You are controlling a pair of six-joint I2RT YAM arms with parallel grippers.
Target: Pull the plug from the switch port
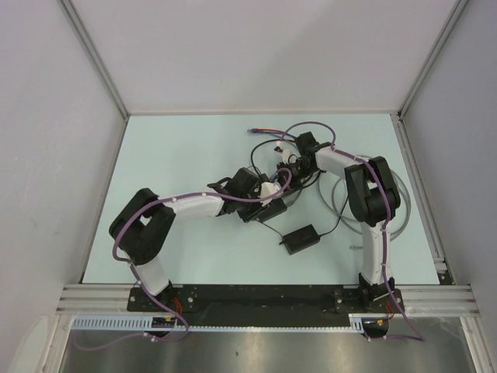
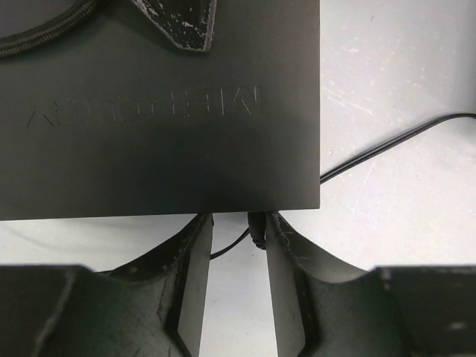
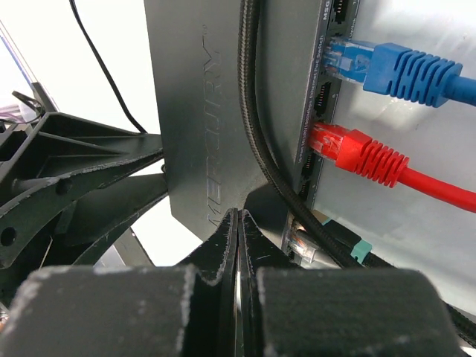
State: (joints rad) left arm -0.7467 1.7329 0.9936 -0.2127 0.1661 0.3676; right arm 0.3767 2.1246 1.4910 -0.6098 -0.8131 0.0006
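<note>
The switch is a flat matte-black box (image 2: 149, 149) with raised lettering on its lid. A small black plug (image 2: 257, 230) sits in the switch port on its near edge, and a thin black cable trails from it. My left gripper (image 2: 238, 223) is open at that edge with the plug between its jaws. The plug lies against the right finger (image 2: 286, 253), and the left finger (image 2: 195, 256) stands apart from it. My right gripper (image 3: 238, 216) is shut with nothing in it, its tips resting on the lid of the switch (image 3: 201, 111).
A blue plug (image 3: 405, 71) and a red plug (image 3: 368, 160) sit in ports on the switch's far side. A braided black cable (image 3: 256, 149) lies across the lid. A black power-adapter brick (image 1: 300, 238) lies nearer the arm bases, and a grey cable coil (image 1: 342, 203) lies by the right arm.
</note>
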